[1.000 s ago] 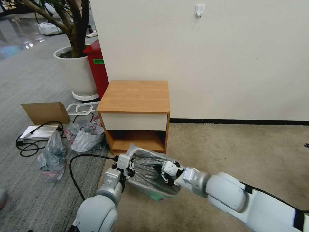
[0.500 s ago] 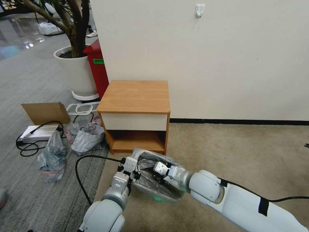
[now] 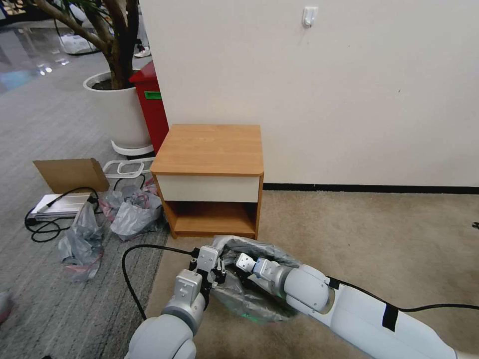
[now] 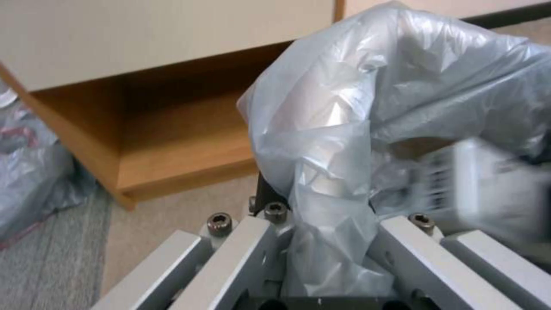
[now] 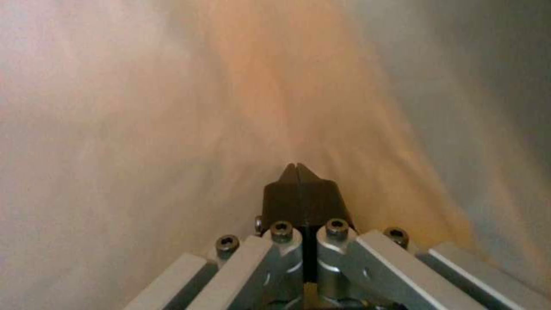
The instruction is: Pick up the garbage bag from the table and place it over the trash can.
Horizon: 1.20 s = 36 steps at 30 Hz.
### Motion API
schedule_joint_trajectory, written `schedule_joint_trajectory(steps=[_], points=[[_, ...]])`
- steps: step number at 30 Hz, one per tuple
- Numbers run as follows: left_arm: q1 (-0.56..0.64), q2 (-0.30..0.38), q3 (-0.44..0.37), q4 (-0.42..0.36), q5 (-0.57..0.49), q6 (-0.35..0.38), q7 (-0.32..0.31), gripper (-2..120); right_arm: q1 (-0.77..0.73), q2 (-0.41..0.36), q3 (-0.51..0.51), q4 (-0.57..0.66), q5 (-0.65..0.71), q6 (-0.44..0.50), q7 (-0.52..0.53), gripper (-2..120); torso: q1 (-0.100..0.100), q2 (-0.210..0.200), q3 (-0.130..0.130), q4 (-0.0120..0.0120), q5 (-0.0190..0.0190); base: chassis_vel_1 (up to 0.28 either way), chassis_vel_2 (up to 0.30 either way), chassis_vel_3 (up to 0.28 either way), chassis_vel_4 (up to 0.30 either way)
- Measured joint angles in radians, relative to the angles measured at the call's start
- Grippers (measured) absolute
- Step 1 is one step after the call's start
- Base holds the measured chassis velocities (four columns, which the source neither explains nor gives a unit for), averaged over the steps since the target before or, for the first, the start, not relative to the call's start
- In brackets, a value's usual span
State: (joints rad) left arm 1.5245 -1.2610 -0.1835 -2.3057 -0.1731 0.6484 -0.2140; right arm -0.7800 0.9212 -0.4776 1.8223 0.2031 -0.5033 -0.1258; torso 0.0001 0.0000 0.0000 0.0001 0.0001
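Two arms were low over the beige carpet (image 3: 349, 234) just in front of the nightstand (image 3: 209, 149), whose light-brown top lay bare, so I judged the pick-up from it already done. Between the arms hung the garbage bag (image 3: 249, 299), grey and crinkly, ballooned open above the carpet near the nightstand's lower front edge; in the left wrist view it (image 4: 367, 107) billowed up before the open shelf. I could not make out the trash can under or beside the plastic, so I could not say whether the bag had begun to go over a rim; as I read it, the draping over the bin was what remained.

My left gripper (image 3: 215, 273) sat at the bag's left side, and its wrist camera showed a fold of plastic pinched between the fingers. My right gripper (image 3: 243, 261) was pushed into the bag's mouth from the right, close beside the left one; its wrist view showed the dark fingertips (image 5: 299, 189) pressed together, with plastic close all round, and I could not tell whether any film was caught between them.

Off to the left, on the grey carpet, lay other scrunched bags (image 3: 129, 212) and a cardboard box (image 3: 70, 174), untouched by either arm.
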Motion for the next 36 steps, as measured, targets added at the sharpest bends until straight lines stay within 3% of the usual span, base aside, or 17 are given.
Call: schedule_joint_trajectory(steps=[6, 9, 11, 14, 15, 17, 19, 24, 29, 33, 36], points=[[-0.028, -0.004, -0.052, 0.04, -0.06, 0.013, -0.015, 4, -0.117, -0.052, 0.117, 0.134, -0.019, 0.02, -0.015, 0, 0.0, 0.0, 0.0, 0.0, 0.0, 0.0, 0.0, 0.0, 0.0], [-0.052, -0.007, -0.092, 0.075, -0.119, 0.027, -0.03, 4, -0.265, -0.102, 0.264, 0.247, -0.034, 0.06, -0.043, 0, 0.0, 0.0, 0.0, -0.0003, -0.0002, 0.0, 0.0, 0.0, 0.0], [-0.055, -0.007, -0.098, 0.08, -0.128, 0.029, -0.033, 4, -0.292, -0.112, 0.293, 0.268, -0.034, 0.069, -0.046, 0, 0.0, 0.0, 0.0, -0.0006, 0.0, 0.0, 0.0, 0.0, 0.0], [-0.063, -0.006, -0.131, 0.1, -0.217, 0.049, -0.053, 4, -0.403, -0.163, 0.44, 0.379, -0.008, 0.116, -0.042, 0, 0.0, 0.0, 0.0, -0.0002, -0.0002, 0.0, 0.0, 0.0, 0.0], [-0.063, -0.006, -0.131, 0.1, -0.217, 0.049, -0.053, 4, -0.403, -0.163, 0.44, 0.379, -0.008, 0.116, -0.042, 0, 0.0, 0.0, 0.0, -0.0002, -0.0002, 0.0, 0.0, 0.0, 0.0], [-0.07, -0.005, -0.146, 0.112, -0.326, 0.073, -0.077, 4, -0.466, -0.166, 0.541, 0.435, 0.012, 0.139, -0.037, 0, 0.0, 0.0, 0.0, -0.0001, -0.0003, 0.0, 0.0, 0.0, 0.0], [-0.076, -0.006, -0.155, 0.125, -0.46, 0.087, -0.102, 4, -0.528, -0.132, 0.638, 0.466, 0.018, 0.172, -0.034, 0, 0.0, 0.0, 0.0, -0.0001, -0.0003, 0.0, 0.0, 0.0, 0.0], [-0.075, 0.001, -0.158, 0.156, -0.584, 0.087, -0.117, 4, -0.609, -0.036, 0.743, 0.483, 0.022, 0.229, -0.01, 0, 0.0, 0.0, 0.0, -0.0001, 0.0, 0.0, 0.0, 0.0, 0.0], [-0.066, 0.0, -0.165, 0.188, -0.628, 0.089, -0.108, 4, -0.678, 0.049, 0.782, 0.482, 0.02, 0.276, -0.005, 8, 0.0, 0.0, 0.0, -0.0001, -0.0001, 0.0, 0.0, 0.0, 0.0], [-0.055, 0.006, -0.175, 0.22, -0.634, 0.089, -0.058, 4, -0.723, 0.16, 0.788, 0.455, 0.0, 0.32, -0.004, 28, 0.0, 0.0, 0.0, -0.0001, -0.0002, 0.0, 0.0, 0.0, 0.0], [-0.052, 0.008, -0.176, 0.224, -0.632, 0.089, -0.055, 4, -0.728, 0.186, 0.786, 0.447, -0.004, 0.328, -0.006, 34, 0.0, 0.0, 0.0, -0.0001, -0.0002, 0.0, 0.0, 0.0, 0.0]])
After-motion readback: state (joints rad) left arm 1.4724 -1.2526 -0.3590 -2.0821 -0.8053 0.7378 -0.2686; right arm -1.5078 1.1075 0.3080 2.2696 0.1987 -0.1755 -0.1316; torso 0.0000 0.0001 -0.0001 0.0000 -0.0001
